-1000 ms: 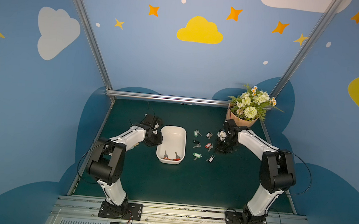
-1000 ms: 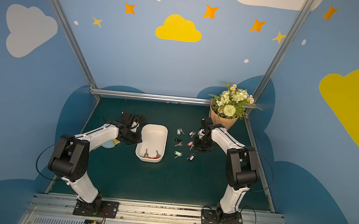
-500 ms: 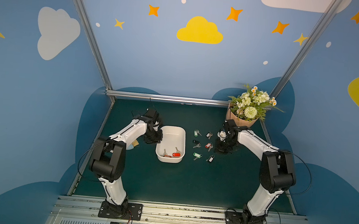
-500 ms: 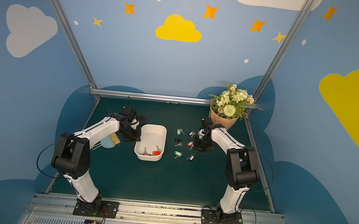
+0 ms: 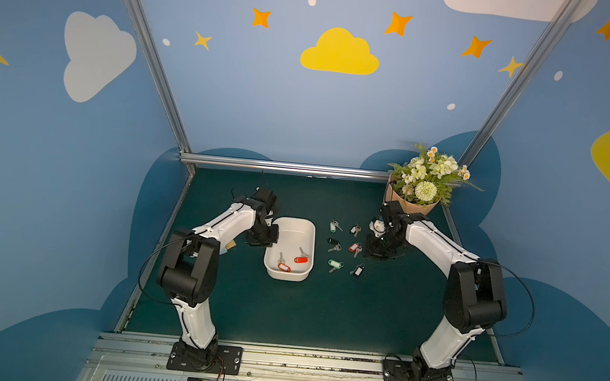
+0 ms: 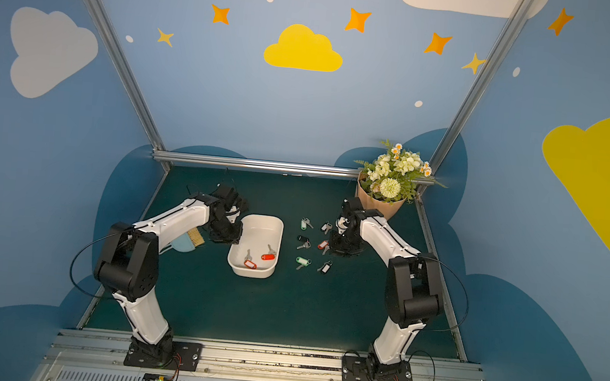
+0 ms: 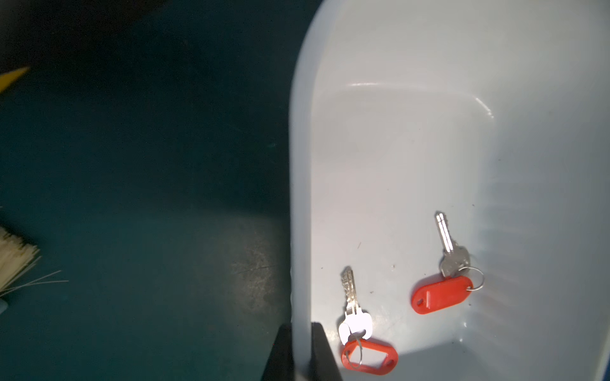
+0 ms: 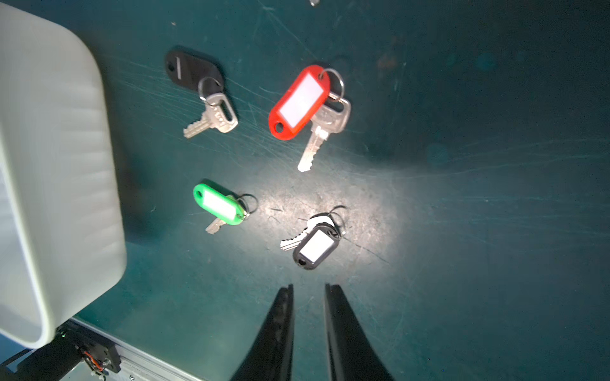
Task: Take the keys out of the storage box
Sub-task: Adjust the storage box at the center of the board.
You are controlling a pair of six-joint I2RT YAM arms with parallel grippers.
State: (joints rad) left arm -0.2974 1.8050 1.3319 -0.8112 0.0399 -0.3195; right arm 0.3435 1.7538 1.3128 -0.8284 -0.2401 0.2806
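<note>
Storage box [image 5: 294, 232], smooth white plastic, rounded corners, holds 2 red-tagged keys [image 5: 300, 260].

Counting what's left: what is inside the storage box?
Only two keys, at the storage box's near end: one red-tagged key and a second red-tagged key. The rest of the floor shows bare. The left gripper, clamped on its wall, covers a sliver of floor.

Blue walls [image 5: 266, 101] all round, painted with a yellow cloud [image 5: 340, 53], white cloud [image 5: 97, 52] and orange stars [image 5: 261, 18]; silver posts [image 5: 149, 57] in the far corners; dark green mat [image 5: 285, 310] underneath; flowers [image 5: 425, 179] far right.
</note>
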